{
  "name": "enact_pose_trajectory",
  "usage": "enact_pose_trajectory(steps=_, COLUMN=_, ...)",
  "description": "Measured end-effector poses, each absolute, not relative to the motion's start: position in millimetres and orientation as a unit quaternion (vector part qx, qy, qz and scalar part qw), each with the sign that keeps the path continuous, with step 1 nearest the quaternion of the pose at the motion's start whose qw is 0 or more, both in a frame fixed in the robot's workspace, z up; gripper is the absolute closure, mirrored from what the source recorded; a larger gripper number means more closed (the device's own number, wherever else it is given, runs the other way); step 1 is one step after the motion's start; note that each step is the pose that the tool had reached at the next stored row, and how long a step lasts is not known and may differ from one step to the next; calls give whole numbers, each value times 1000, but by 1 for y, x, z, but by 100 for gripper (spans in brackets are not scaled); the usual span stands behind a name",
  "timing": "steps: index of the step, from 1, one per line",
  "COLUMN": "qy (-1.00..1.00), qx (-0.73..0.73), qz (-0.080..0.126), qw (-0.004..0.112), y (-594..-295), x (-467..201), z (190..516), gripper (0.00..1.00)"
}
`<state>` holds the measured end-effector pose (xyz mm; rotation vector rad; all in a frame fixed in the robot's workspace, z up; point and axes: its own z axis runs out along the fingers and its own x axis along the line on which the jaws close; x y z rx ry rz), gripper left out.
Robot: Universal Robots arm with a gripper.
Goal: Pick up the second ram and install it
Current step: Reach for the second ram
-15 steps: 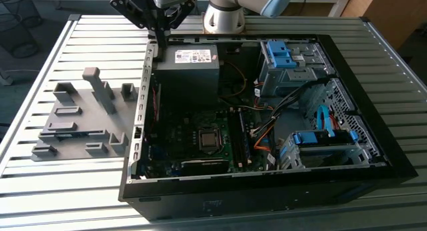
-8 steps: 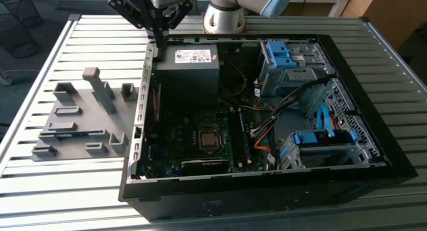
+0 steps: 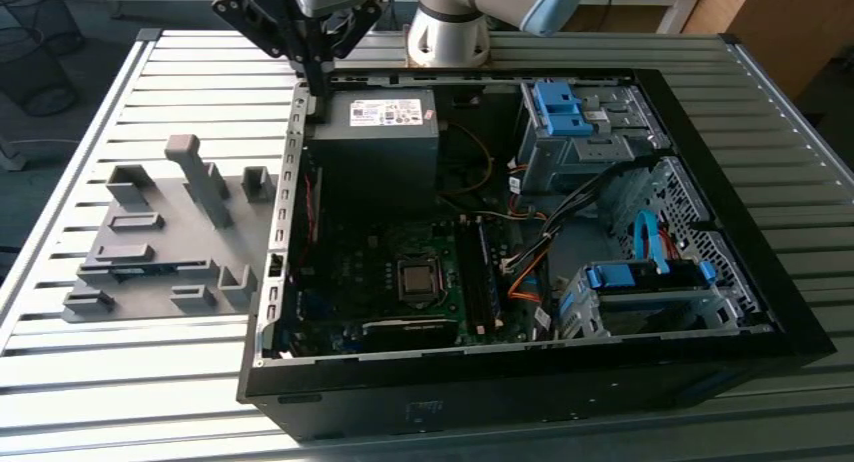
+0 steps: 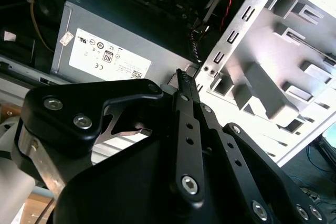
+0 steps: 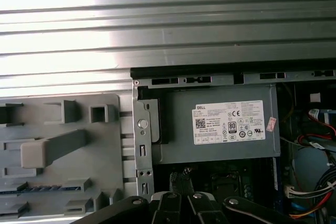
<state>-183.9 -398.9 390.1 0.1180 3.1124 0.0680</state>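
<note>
The second ram (image 3: pixel 134 270) is a thin blue-green stick lying in a slot of the grey holder tray (image 3: pixel 160 232), at the exterior view's left of the open computer case (image 3: pixel 534 232). The first wrist view shows the ram (image 5: pixel 44 188) as a dark blue strip in the tray (image 5: pixel 58 145). My gripper (image 3: pixel 322 90) hangs over the case's far corner, beside the grey power supply (image 3: pixel 380 132) and well away from the ram. Its thin black fingers are shut together with nothing between them, as seen in both wrist views (image 5: pixel 181 178) (image 4: pixel 182 75).
Inside the case, a green stick (image 3: pixel 478 272) stands in a motherboard slot beside the processor socket (image 3: pixel 419 279). Blue drive-bay clips (image 3: pixel 561 107) (image 3: pixel 647 274) and loose cables fill the exterior view's right side. The slatted metal table (image 3: pixel 174 82) surrounds the case.
</note>
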Motion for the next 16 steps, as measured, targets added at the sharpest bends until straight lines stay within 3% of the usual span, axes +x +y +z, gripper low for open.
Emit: enact_pose_trajectory(steps=16, qy=999, qx=38, qz=22, qw=13, y=-399, x=-191, z=390, gripper=89)
